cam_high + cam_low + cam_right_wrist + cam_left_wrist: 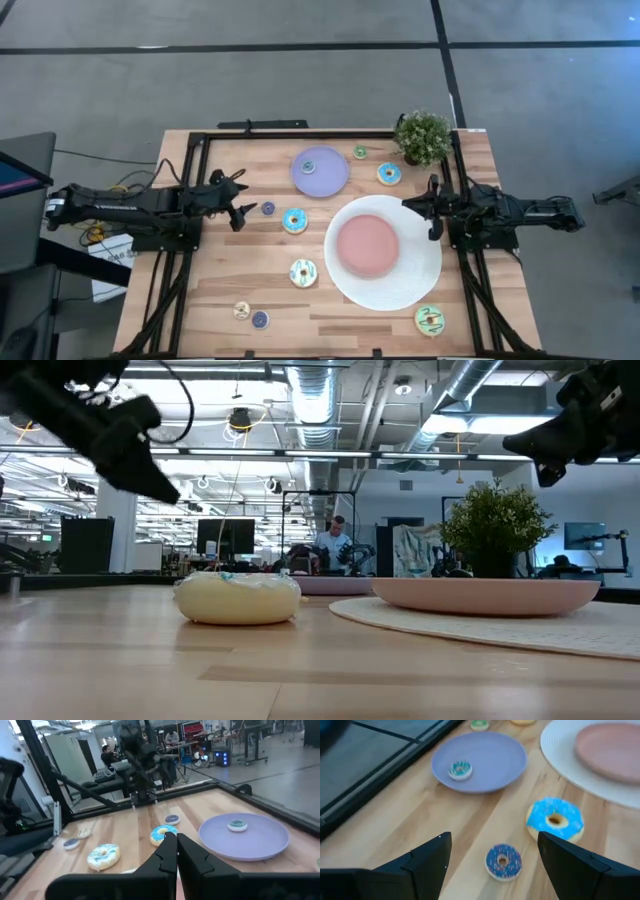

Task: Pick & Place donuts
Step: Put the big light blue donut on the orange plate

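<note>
Lying flat on the wooden table (pixel 220 290), a tiny dark-blue sprinkled donut (pixel 503 861) sits just beside a larger blue-iced donut (pixel 554 819). The left gripper (pixel 492 862) hangs above the tiny one with its fingers spread wide, holding nothing. Nearby, a lavender plate (pixel 490 765) carries one tiny donut with teal sprinkles (pixel 460 769). A cream donut (pixel 303 272) lies beside the white plate with pink centre (pixel 400 285). The right gripper (pixel 433 207) hovers at that plate's edge, near a potted plant (pixel 423 136), fingers pressed together and empty.
</note>
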Robot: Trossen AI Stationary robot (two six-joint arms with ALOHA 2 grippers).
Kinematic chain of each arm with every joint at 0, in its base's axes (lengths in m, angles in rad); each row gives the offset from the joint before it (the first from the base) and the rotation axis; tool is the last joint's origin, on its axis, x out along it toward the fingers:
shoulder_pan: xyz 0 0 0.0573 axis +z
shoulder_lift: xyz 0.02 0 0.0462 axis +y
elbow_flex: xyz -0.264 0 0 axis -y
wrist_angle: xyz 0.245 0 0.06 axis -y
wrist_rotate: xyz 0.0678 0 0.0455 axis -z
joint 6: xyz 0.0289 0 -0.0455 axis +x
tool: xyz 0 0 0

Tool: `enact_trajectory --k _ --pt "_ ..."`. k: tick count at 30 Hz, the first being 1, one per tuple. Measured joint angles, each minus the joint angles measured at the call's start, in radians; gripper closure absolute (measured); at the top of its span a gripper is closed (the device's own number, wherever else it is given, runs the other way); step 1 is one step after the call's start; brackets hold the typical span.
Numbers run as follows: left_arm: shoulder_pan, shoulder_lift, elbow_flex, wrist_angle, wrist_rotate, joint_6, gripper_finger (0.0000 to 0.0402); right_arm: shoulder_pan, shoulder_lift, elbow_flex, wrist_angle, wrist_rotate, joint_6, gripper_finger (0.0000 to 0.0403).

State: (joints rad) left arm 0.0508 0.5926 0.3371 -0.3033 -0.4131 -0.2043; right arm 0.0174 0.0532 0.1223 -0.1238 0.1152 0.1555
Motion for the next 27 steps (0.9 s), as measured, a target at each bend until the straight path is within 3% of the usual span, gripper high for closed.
enact_trajectory --k 4,8,12,19,23,27 --pt "-0.002 0.000 -0.101 0.136 -0.012 0.000 0.0112 0.002 0.000 0.000 0.006 0.001 0.049 0.0401" --pt "-0.002 0.000 -0.124 0.183 -0.020 0.016 0.0112 0.002 0.001 0.000 0.030 0.051 0.111 0.0391" --pt "-0.002 0.000 -0.124 0.191 -0.022 0.014 0.0112 0.002 0.088 0.001 0.110 0.114 0.114 0.0349" --pt "-0.001 0.000 -0.124 0.178 -0.014 0.031 0.0112 0.002 0.320 0.037 0.278 0.123 0.107 0.0260" --pt "-0.001 0.000 -0.124 0.179 -0.015 0.117 0.0112 0.002 0.478 0.147 0.216 0.136 0.151 0.0227" --pt "-0.001 0.000 -0.124 0.178 0.022 0.102 0.0112 0.002 0.638 0.321 -0.012 0.147 0.198 0.0210"
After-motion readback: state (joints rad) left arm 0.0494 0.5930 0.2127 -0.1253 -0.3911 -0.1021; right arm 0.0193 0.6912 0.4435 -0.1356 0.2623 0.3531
